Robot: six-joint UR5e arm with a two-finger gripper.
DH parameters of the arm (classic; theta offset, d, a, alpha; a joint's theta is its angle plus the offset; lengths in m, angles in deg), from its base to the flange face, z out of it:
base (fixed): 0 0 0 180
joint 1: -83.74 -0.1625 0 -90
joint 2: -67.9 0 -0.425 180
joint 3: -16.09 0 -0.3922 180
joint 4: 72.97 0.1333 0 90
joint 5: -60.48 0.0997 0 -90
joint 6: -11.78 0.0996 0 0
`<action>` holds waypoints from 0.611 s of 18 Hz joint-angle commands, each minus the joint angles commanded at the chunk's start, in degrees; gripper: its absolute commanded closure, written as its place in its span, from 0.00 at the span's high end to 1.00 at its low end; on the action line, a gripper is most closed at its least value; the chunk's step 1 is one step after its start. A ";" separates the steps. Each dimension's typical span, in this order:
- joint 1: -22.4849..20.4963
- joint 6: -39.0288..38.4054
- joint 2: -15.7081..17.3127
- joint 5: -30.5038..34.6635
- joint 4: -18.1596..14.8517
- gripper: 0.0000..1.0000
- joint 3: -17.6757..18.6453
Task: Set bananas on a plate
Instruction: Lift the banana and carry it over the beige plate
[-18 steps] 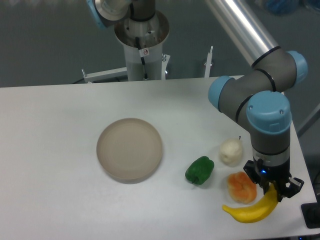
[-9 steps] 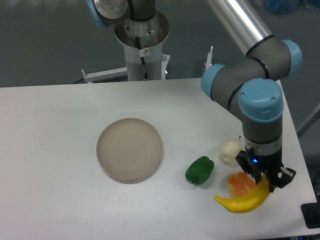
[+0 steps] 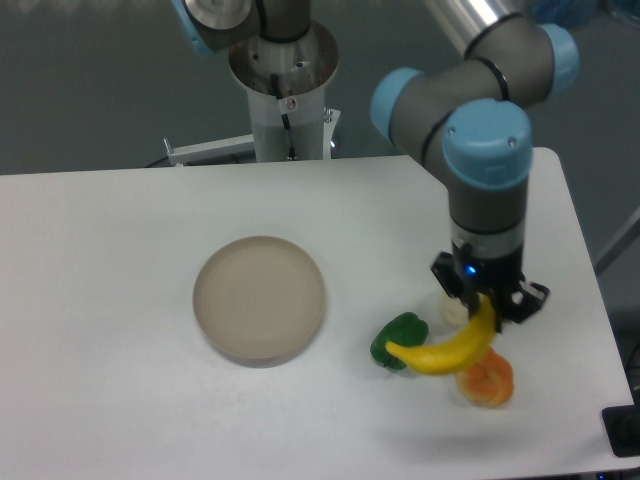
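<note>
The bright yellow banana (image 3: pixel 446 349) hangs in the air over the right part of the table, above the green pepper and the orange fruit. My gripper (image 3: pixel 486 309) is shut on its right end, pointing straight down. The round beige plate (image 3: pixel 259 297) lies left of centre with nothing on it, well to the left of the banana.
A green pepper (image 3: pixel 396 334) lies right of the plate. A lumpy orange fruit (image 3: pixel 487 379) sits below the banana, and a white round item (image 3: pixel 453 310) is partly hidden behind the gripper. The arm's base (image 3: pixel 283 90) stands at the table's far edge.
The gripper has lifted the banana off the table and carried it up and to the left, from the front right corner to above the pepper and orange fruit.
</note>
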 joint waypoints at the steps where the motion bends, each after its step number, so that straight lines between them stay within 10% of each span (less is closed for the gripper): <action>1: 0.09 -1.40 1.67 -0.17 0.00 0.34 2.11; 11: 7.20 -23.19 8.37 -4.22 0.26 0.34 17.41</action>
